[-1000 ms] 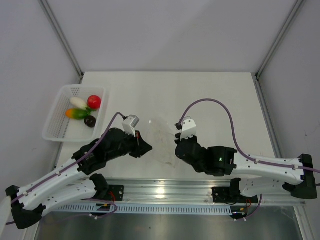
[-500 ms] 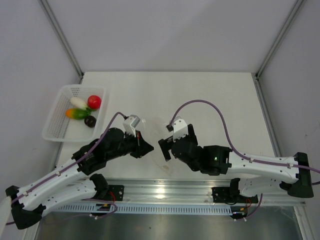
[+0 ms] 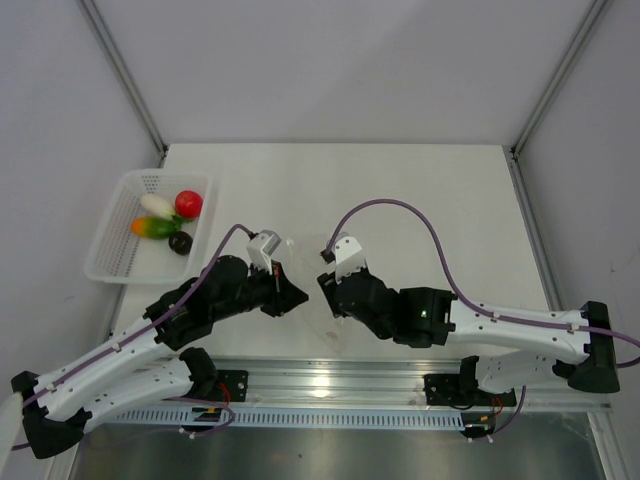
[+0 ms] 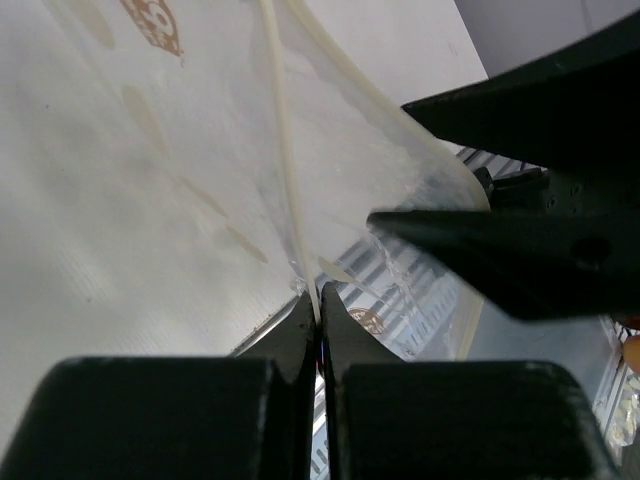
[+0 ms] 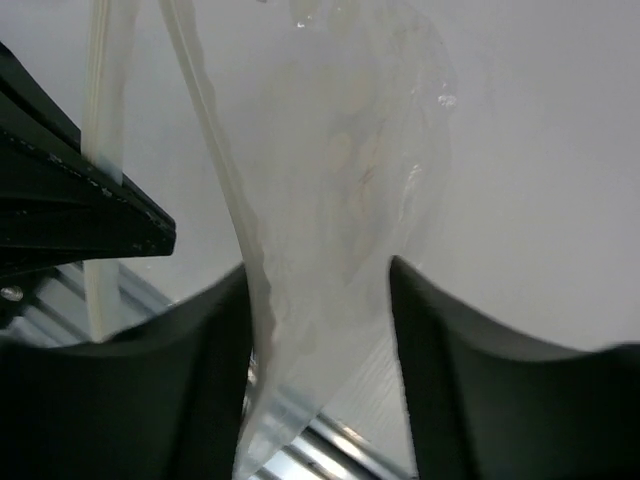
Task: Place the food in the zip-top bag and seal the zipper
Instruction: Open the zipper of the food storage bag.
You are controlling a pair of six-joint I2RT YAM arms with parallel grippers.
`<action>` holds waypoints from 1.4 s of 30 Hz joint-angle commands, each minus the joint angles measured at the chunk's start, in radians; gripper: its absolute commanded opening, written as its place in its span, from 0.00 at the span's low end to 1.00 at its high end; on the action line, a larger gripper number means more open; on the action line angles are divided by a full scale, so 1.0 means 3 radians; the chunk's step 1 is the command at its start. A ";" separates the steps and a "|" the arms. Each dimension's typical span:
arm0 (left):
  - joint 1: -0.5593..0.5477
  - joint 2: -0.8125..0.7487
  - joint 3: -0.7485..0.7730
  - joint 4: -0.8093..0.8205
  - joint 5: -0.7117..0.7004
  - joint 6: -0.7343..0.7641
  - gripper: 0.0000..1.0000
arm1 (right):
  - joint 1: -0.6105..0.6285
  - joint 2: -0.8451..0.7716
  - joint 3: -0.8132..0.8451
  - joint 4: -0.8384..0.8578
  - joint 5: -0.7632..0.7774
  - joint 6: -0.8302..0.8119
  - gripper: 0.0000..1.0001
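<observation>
The clear zip-top bag [image 3: 311,262] is held up between my two grippers near the table's front edge. My left gripper [image 3: 296,296] is shut on the bag's edge, and in the left wrist view the jaws [image 4: 319,318] pinch the pale zipper strip [image 4: 286,180]. My right gripper [image 3: 326,284] is open, with the bag [image 5: 350,170] hanging between its spread fingers [image 5: 222,340]. The food lies in the white basket [image 3: 118,258] at the far left: a red ball [image 3: 188,203], a white oblong piece [image 3: 156,204] and an orange-and-green piece [image 3: 152,227].
A small dark piece [image 3: 180,242] also lies in the basket. An aluminium rail [image 3: 330,385] with the arm bases runs along the near edge. Grey walls and frame posts enclose the table on three sides.
My right gripper has moved left to the bag and now straddles it close to my left gripper. The bag was already held up by my left gripper. The left arm has barely moved.
</observation>
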 commanded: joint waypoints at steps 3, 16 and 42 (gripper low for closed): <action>-0.0023 -0.0038 -0.0039 0.0109 0.0067 0.0053 0.01 | -0.0009 -0.0108 0.0102 -0.0004 0.0267 0.0033 0.02; -0.0018 -0.0161 -0.0356 0.0155 0.0021 0.0099 0.01 | -0.0192 -0.0395 -0.0062 -0.0152 0.0334 0.0197 0.00; 0.0323 0.0866 -0.0162 0.0283 -0.0429 0.0073 0.06 | -0.0861 0.0045 0.0015 -0.0045 0.0550 0.0008 0.00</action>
